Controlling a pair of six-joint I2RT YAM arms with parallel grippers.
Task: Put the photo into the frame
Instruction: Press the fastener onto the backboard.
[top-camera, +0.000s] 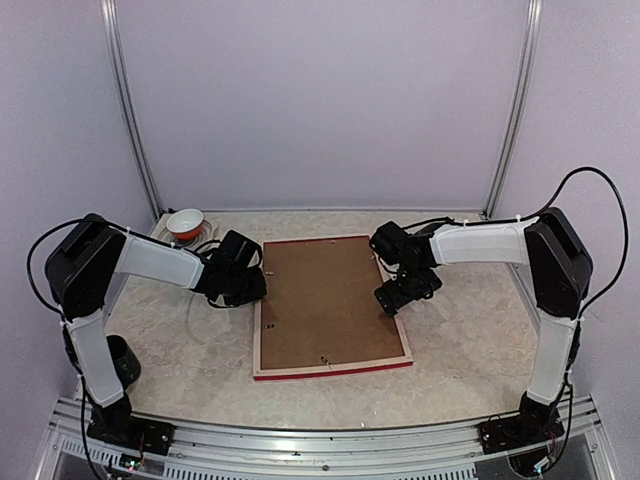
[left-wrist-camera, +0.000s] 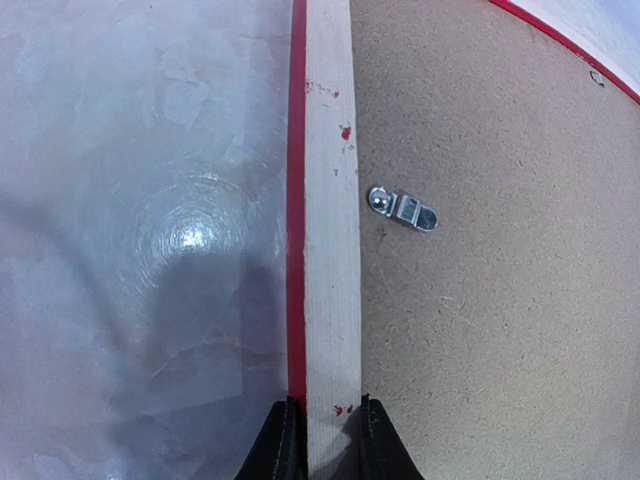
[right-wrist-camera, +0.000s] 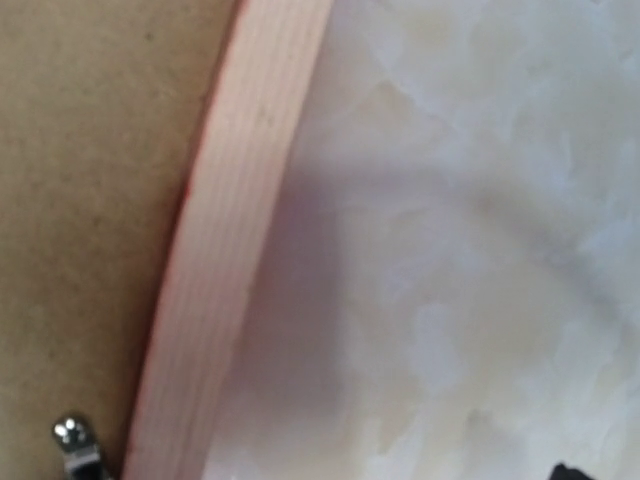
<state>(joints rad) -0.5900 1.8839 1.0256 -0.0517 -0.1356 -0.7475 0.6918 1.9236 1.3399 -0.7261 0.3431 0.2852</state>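
The frame (top-camera: 330, 367) lay face down at picture centre with the brown backing board (top-camera: 325, 300) seated in it, the photo unseen, perhaps already beneath; the left gripper (left-wrist-camera: 322, 420) pinched its left rail, the right gripper (top-camera: 392, 300) gaped empty at its right edge.

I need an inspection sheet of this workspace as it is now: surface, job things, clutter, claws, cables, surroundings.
Surface: pale mottled table.
Job's things: frame lies face down with the brown backing board in it; photo not seen.
Clutter: white bowl at the rear left.
Claws: left claw shut on the frame's left rail; right claw open, above the right rail.
Cables: black cable loops at the right arm, another at the left arm.
Surroundings: plain walls, metal posts.
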